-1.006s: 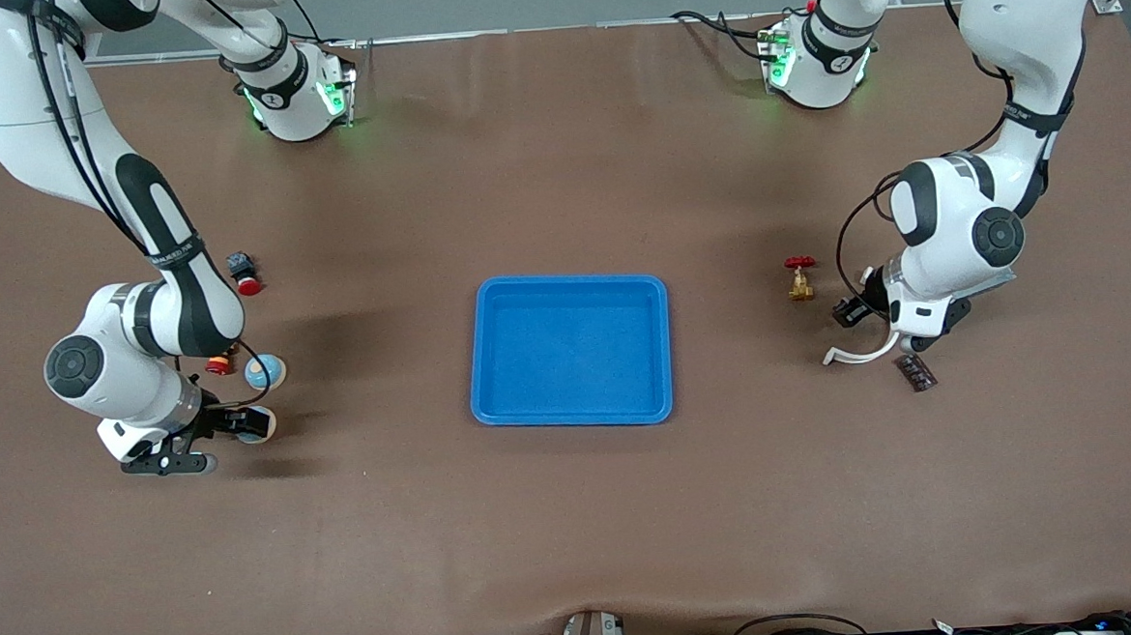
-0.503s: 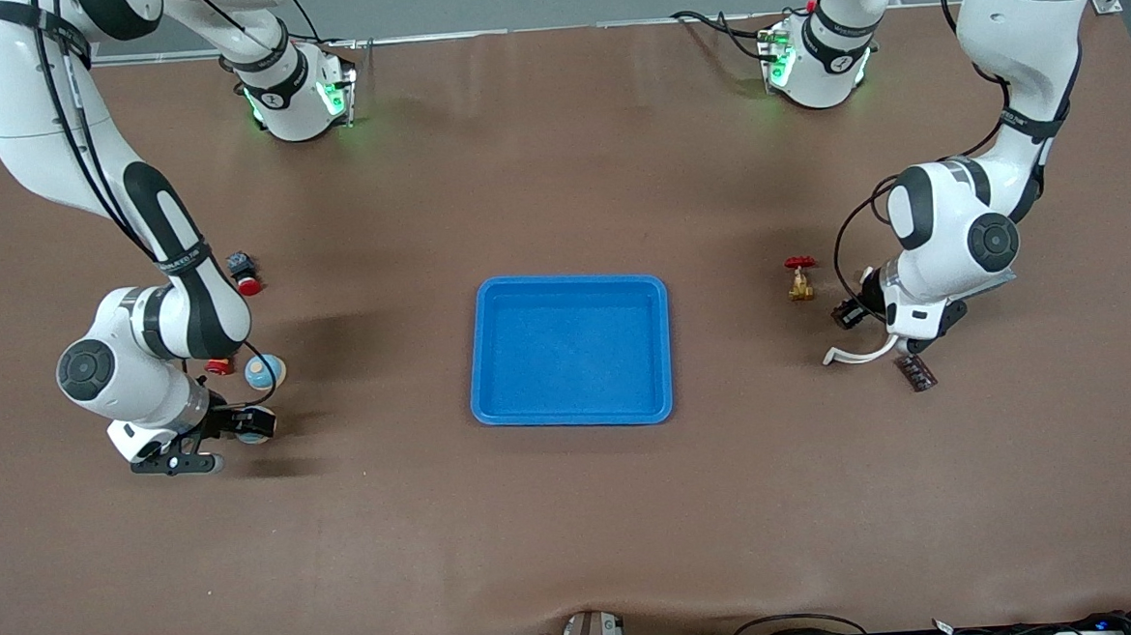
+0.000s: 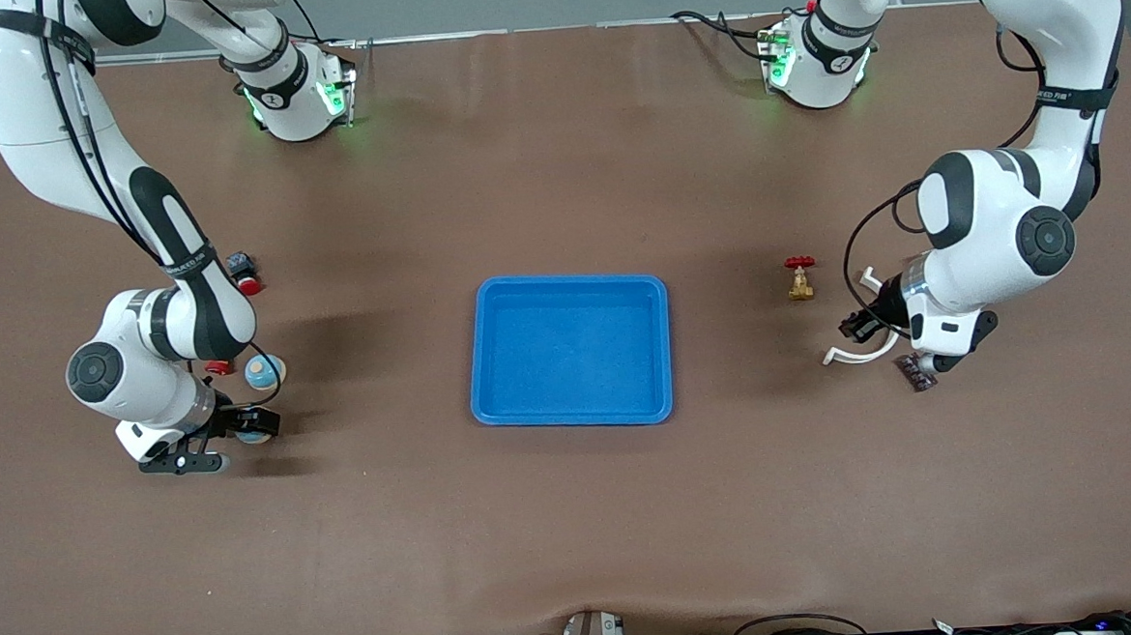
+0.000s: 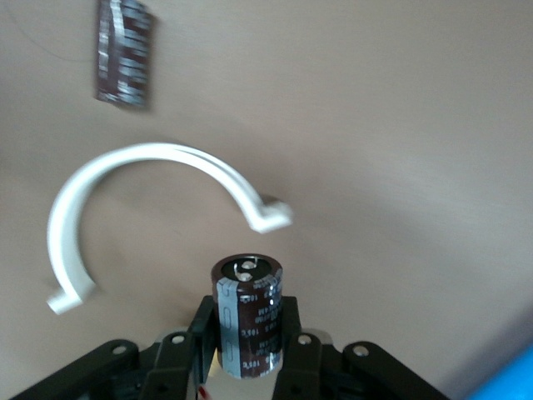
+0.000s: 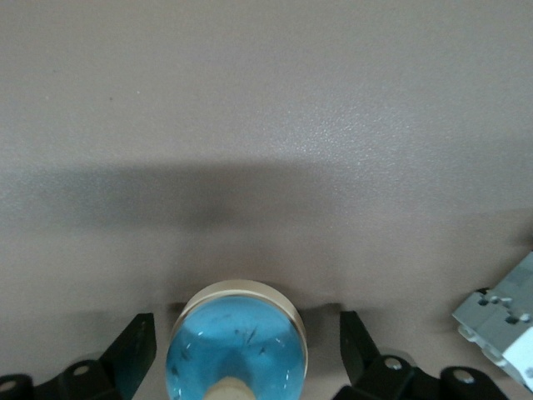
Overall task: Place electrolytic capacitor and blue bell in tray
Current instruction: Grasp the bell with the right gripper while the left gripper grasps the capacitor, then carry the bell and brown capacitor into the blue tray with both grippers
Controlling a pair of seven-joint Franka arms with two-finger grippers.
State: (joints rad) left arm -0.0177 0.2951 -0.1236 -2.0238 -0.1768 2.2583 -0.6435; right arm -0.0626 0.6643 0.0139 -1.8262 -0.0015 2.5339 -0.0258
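The bright blue tray [image 3: 567,348] lies at the table's middle. My left gripper [image 3: 857,324] is shut on the electrolytic capacitor [image 3: 852,322], a dark brown cylinder, and holds it just over a white C-shaped ring [image 3: 853,356]. In the left wrist view the capacitor [image 4: 247,312] sits upright in the gripper [image 4: 247,327]. My right gripper [image 3: 228,440] is low at the right arm's end, open around the blue bell [image 3: 256,434]. In the right wrist view the bell [image 5: 237,350] sits inside the gripper [image 5: 247,343], with a gap to each finger.
A second light blue round thing [image 3: 263,372] and a small red part [image 3: 220,368] lie beside the right gripper, a red-capped button [image 3: 245,274] farther back. A red-handled brass valve [image 3: 800,279] and a brown chip strip [image 3: 915,374] lie near the left gripper. A grey block [image 5: 500,321] shows in the right wrist view.
The left arm's wrist has swung toward its end of the table, the capacitor still in its gripper. The right gripper has shifted slightly around the bell.
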